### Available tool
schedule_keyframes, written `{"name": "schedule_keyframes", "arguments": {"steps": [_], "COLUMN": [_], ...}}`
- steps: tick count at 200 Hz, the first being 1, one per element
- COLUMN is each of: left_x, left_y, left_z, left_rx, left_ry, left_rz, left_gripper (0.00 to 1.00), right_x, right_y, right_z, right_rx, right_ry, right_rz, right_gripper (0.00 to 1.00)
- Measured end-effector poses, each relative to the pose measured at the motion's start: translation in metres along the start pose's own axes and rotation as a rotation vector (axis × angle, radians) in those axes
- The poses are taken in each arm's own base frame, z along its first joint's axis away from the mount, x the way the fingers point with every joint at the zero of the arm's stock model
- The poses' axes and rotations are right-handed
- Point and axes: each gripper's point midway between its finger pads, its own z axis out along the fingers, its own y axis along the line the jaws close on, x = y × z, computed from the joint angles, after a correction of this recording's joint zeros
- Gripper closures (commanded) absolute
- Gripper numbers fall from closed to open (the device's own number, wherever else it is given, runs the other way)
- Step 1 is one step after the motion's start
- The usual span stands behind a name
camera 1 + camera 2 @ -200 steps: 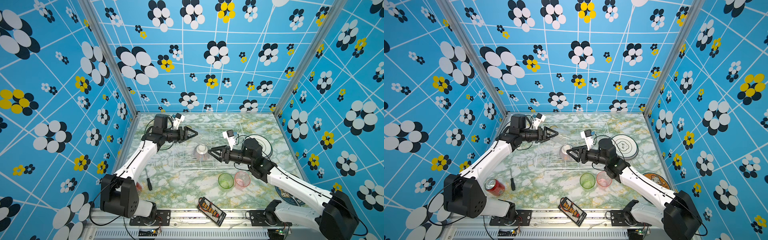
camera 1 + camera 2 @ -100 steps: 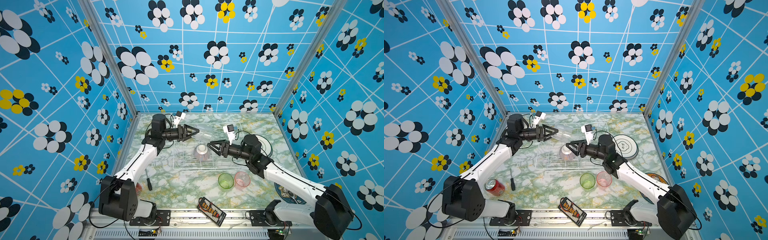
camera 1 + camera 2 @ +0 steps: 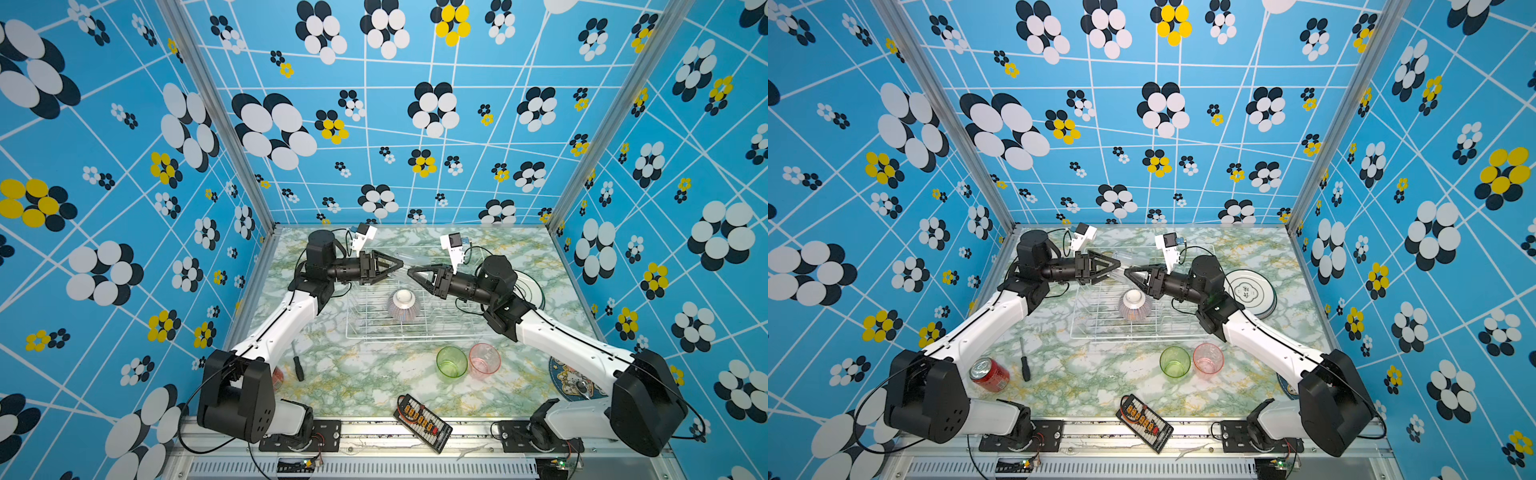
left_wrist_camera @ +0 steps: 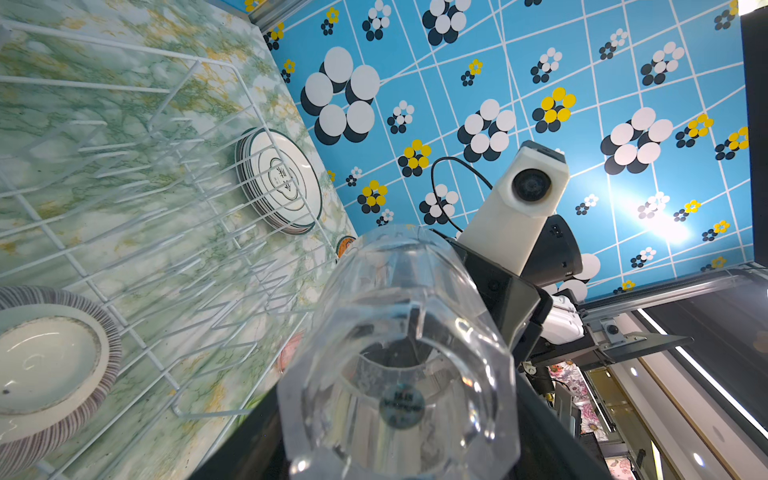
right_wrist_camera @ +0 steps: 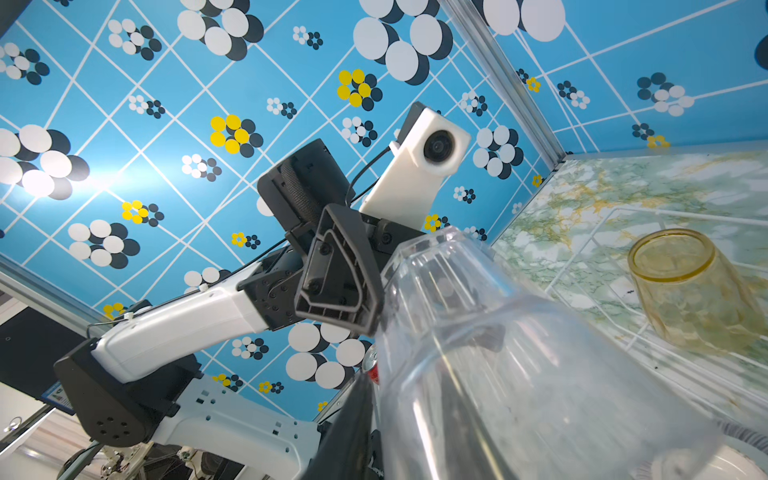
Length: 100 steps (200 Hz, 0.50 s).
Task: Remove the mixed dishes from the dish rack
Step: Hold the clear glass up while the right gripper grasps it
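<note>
Above the white wire dish rack [image 3: 374, 337] [image 3: 1100, 336] a clear tumbler [image 3: 407, 266] [image 3: 1124, 266] [image 4: 399, 353] [image 5: 519, 353] hangs level between both arms. My left gripper [image 3: 398, 264] [image 3: 1116, 262] [image 4: 395, 457] is shut on its thick base. From the other side my right gripper [image 3: 412, 273] [image 3: 1128, 271] [image 5: 415, 415] pinches its rim wall, one finger outside and one inside. A pink-striped bowl [image 3: 402, 305] [image 3: 1133, 305] [image 4: 50, 365] sits upside down in the rack. A yellow tumbler [image 5: 690, 291] lies in the rack's far part.
Stacked plates [image 3: 1252, 293] [image 4: 282, 183] lie on the table right of the rack. A green tumbler [image 3: 451, 361] and a pink tumbler [image 3: 484, 359] stand in front of it. A red can [image 3: 990, 374], a screwdriver [image 3: 298, 368], a black connector board [image 3: 422, 422] and a blue mat [image 3: 569, 380] lie nearer the front.
My right gripper rose from beside the bowl to the clear tumbler's mouth and narrowed its jaws on the rim. My left gripper swung the tumbler slightly toward the middle.
</note>
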Motion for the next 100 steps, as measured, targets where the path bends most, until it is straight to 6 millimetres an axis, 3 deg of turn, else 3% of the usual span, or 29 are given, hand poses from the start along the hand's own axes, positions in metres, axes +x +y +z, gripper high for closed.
{"name": "schedule_keyframes", "arguments": {"steps": [44, 88, 100], "left_x": [0.001, 0.005, 0.008], "left_y": [-0.004, 0.0, 0.003], "left_z": [0.001, 0.001, 0.001], "left_rx": [0.027, 0.005, -0.016], "left_ry": [0.018, 0.021, 0.023], "left_rz": [-0.027, -0.011, -0.003], "left_gripper": [0.43, 0.15, 0.12], "right_x": [-0.003, 0.0, 0.0], "right_y": [0.017, 0.014, 0.011], "right_z": [0.001, 0.002, 0.003], "right_rx": [-0.079, -0.063, -0.047], "right_ry": [0.008, 0.026, 0.036], "right_rz": [-0.01, 0.006, 0.012], "right_gripper": [0.99, 1.0, 1.0]}}
